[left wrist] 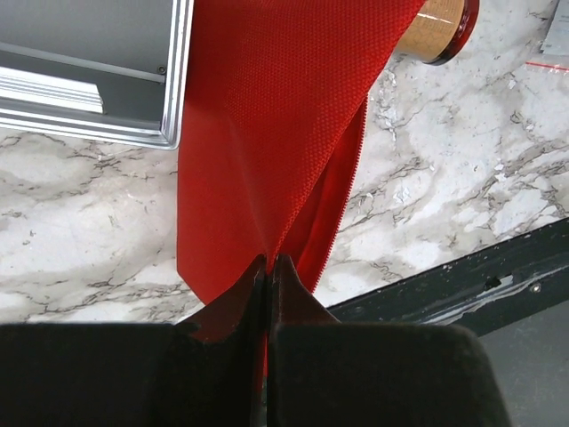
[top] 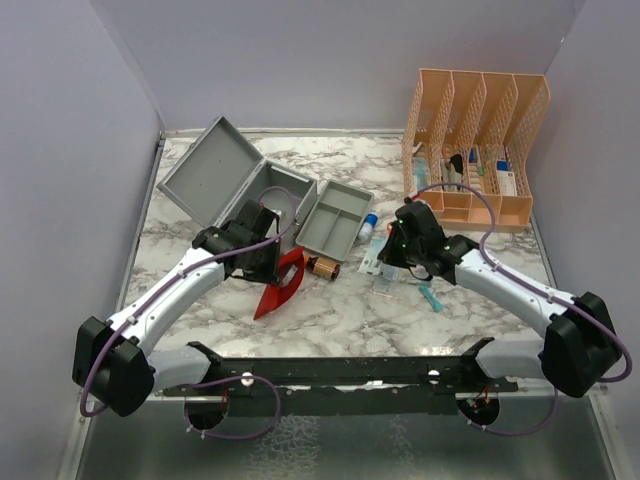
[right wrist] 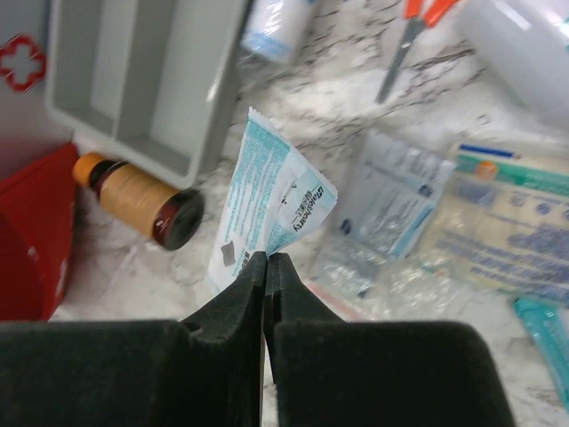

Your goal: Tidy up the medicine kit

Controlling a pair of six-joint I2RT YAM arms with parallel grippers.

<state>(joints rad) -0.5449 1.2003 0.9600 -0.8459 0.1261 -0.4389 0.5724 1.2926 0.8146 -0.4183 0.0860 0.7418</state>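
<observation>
The medicine kit (top: pixel 215 170) stands open at the back left, and its grey divided tray (top: pixel 335 215) lies on the table to its right. My left gripper (left wrist: pixel 269 260) is shut on the edge of a red zipped pouch (left wrist: pixel 267 133), which hangs just in front of the case (left wrist: pixel 98 80). In the top view this gripper (top: pixel 268 262) sits above the pouch (top: pixel 283 285). My right gripper (right wrist: pixel 266 256) is shut on a white-and-teal packet (right wrist: pixel 271 200), lifted near the tray (right wrist: pixel 142 80). A brown bottle (right wrist: pixel 138 197) lies on its side between the pouch and the tray.
A peach slotted organizer (top: pixel 475 150) holding supplies stands at the back right. Clear packets (right wrist: pixel 507 222), orange-handled scissors (right wrist: pixel 409 40) and a white roll (right wrist: pixel 276 22) lie scattered right of the tray. A black frame (top: pixel 350 375) runs along the near edge.
</observation>
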